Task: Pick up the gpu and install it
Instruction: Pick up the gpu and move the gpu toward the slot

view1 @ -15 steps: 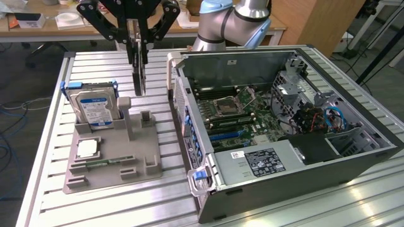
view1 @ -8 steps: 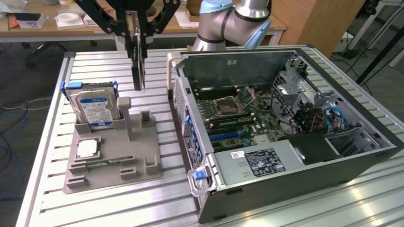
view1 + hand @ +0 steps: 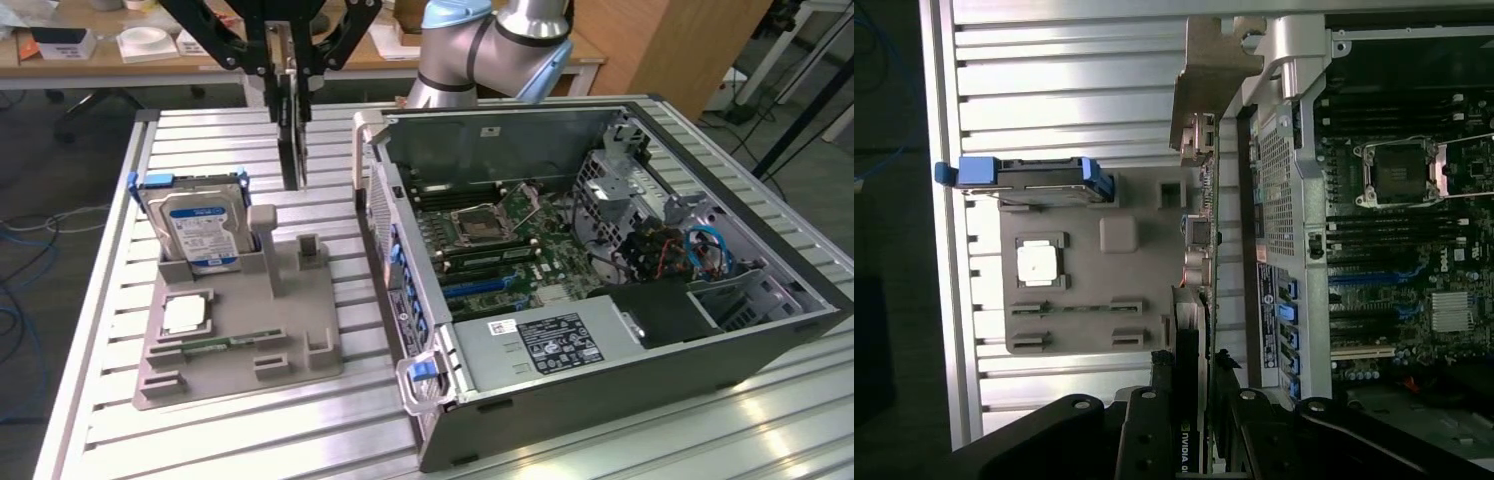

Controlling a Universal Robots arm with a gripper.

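The gpu (image 3: 291, 150) is a thin dark card hanging on edge in the air, above the table between the grey holder (image 3: 287, 355) and the open computer case (image 3: 400, 250). My gripper (image 3: 290, 100) is shut on its upper edge. In the wrist view the gpu (image 3: 1196, 260) runs edge-on away from my gripper (image 3: 1194, 375), and its silver bracket (image 3: 1209, 75) is at the far end. The motherboard (image 3: 514, 245) lies exposed inside the case, with blue slots (image 3: 478, 286) near the case's left wall.
A hard drive with a blue label (image 3: 200, 228) stands upright in the holder. A square chip (image 3: 184, 315) and a narrow memory stick (image 3: 218, 345) lie on it. A power supply (image 3: 547, 340) and cables (image 3: 694, 250) fill the case's near end. Slatted table (image 3: 227, 440) lies all around.
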